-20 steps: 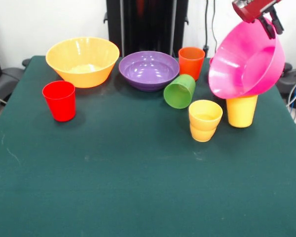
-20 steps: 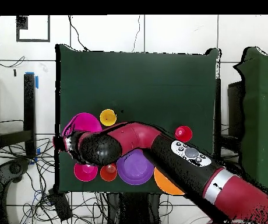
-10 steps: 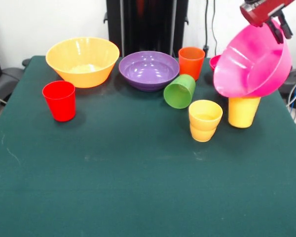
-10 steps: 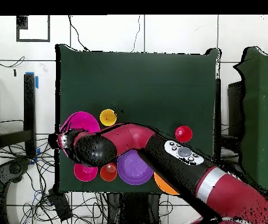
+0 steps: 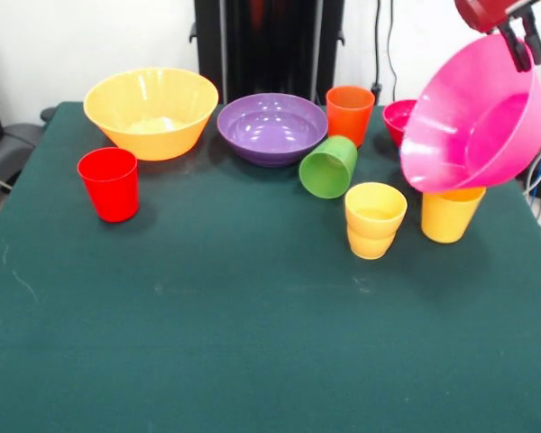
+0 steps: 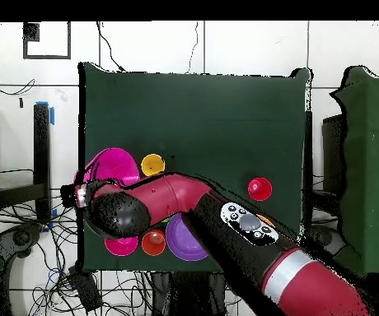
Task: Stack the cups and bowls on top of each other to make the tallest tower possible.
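Observation:
My gripper [image 5: 526, 41] is at the top right, shut on the rim of the hot pink bowl [image 5: 476, 117], which hangs tilted with its opening toward the camera. Its lower edge covers the top of a yellow cup [image 5: 451, 215]; I cannot tell if they touch. Another yellow cup [image 5: 374, 219] stands just left of it. A green cup [image 5: 329, 167] lies on its side. Behind are the orange cup [image 5: 350, 113], purple bowl [image 5: 272, 126], orange bowl [image 5: 151, 110] and a small crimson-pink bowl [image 5: 399, 117]. The red cup [image 5: 109, 183] stands at the left. Overhead, the gripper [image 6: 81, 196] is beside the pink bowl [image 6: 114, 167].
The green table [image 5: 252, 343] has open cloth across its front half. The pink bowl hangs near the table's right edge in the front view. Overhead, the arm [image 6: 217, 239] covers much of the back row of bowls, and cables lie on the floor beside the table.
The gripper has carried the pink bowl to the right in the front view. The small crimson-pink bowl behind it now shows, and the yellow cup below has shifted right too.

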